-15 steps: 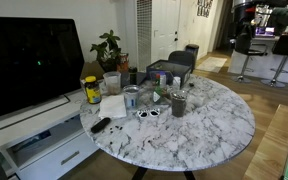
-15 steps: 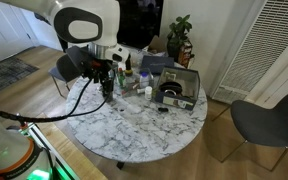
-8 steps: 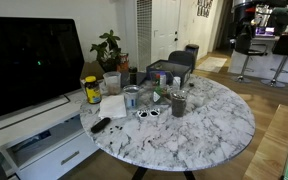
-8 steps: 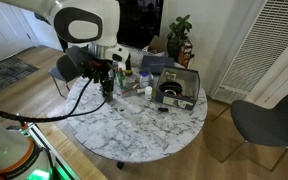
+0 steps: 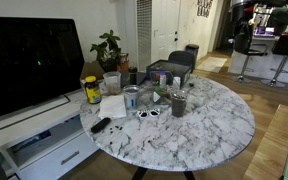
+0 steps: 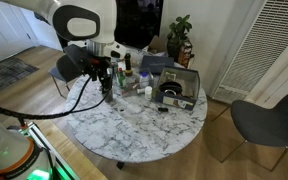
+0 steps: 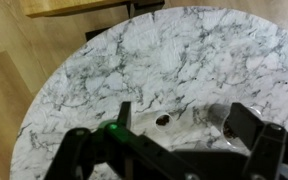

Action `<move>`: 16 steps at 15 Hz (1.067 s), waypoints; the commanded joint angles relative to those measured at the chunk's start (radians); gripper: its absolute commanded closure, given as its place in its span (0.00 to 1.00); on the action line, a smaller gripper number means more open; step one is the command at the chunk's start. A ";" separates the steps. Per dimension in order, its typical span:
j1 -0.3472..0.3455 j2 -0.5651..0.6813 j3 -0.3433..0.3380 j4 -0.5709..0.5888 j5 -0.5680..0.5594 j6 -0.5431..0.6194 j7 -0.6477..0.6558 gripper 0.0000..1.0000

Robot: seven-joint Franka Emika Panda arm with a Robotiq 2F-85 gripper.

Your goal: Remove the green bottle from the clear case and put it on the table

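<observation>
The clear case point(image 5: 170, 70) stands on the far side of the round marble table point(image 5: 209, 135) and holds a few small bottles. It also shows in an exterior view point(image 6: 177, 89). The green bottle can be told apart from the other bottles. My gripper point(image 6: 106, 86) hangs over the table's edge, well apart from the case. In the wrist view the gripper point(image 7: 184, 125) is open and empty over the bare marble point(image 7: 174, 55), with a clear glass point(image 7: 216, 118) near one finger.
A yellow jar point(image 5: 92, 90), drinking glasses point(image 5: 178, 103), sunglasses point(image 5: 147, 113), a remote point(image 5: 101, 125) and a white cloth point(image 5: 113, 106) crowd the table's TV side. A TV point(image 5: 29, 60) on a low white cabinet and a plant point(image 5: 109, 45) stand behind. A dark chair point(image 6: 269, 122) is nearby.
The arm has shifted very slightly; nothing on the table has moved.
</observation>
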 commanded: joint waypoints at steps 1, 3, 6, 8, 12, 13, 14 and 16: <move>0.068 -0.012 0.076 -0.005 0.046 0.026 0.015 0.00; 0.113 0.009 0.120 0.010 0.099 0.050 0.034 0.00; 0.158 0.052 0.187 0.035 0.156 0.192 0.114 0.00; 0.171 0.090 0.232 0.049 0.166 0.323 0.199 0.00; 0.157 0.224 0.306 0.094 0.086 0.542 0.369 0.00; 0.153 0.256 0.313 0.106 0.065 0.571 0.398 0.00; 0.149 0.297 0.313 0.124 0.039 0.588 0.422 0.00; 0.156 0.375 0.298 0.177 0.004 0.561 0.421 0.00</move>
